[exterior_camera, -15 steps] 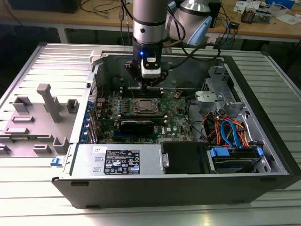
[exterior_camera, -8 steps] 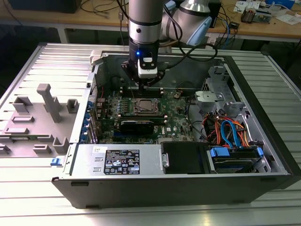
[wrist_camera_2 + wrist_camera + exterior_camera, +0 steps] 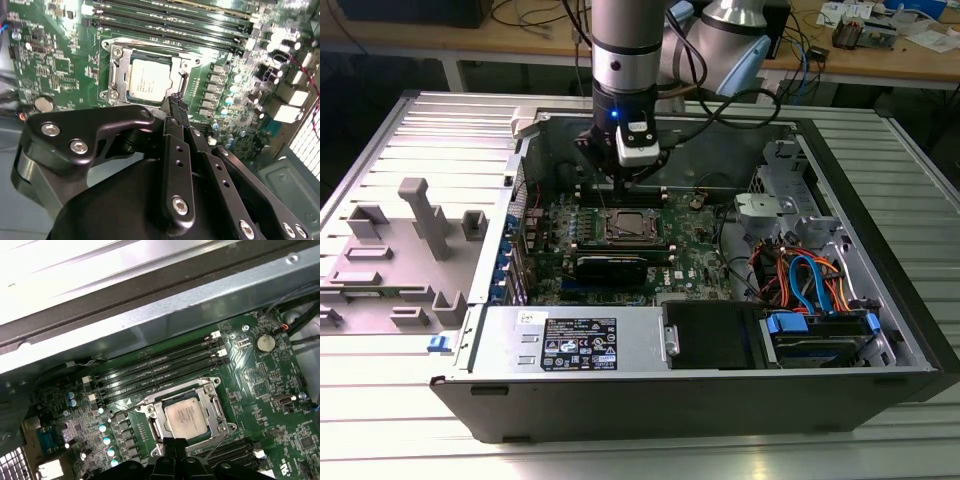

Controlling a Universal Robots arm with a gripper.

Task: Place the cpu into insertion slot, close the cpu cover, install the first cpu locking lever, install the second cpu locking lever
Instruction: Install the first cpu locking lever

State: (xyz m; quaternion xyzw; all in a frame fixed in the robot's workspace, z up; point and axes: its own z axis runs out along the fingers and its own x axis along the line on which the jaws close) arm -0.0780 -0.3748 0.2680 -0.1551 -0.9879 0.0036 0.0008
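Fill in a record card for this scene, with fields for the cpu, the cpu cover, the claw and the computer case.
cpu: seated in the insertion slot, silver top facing up
cpu cover: lying flat on the slot, framing the cpu
claw: shut, with its tip at the insertion slot's edge beside the cpu
computer case: open on top, with the motherboard exposed

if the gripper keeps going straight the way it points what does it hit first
Probably the cpu cover's rim right beside the cpu, where the gripper points. Depth is unclear, so it could touch the cpu's edge instead.
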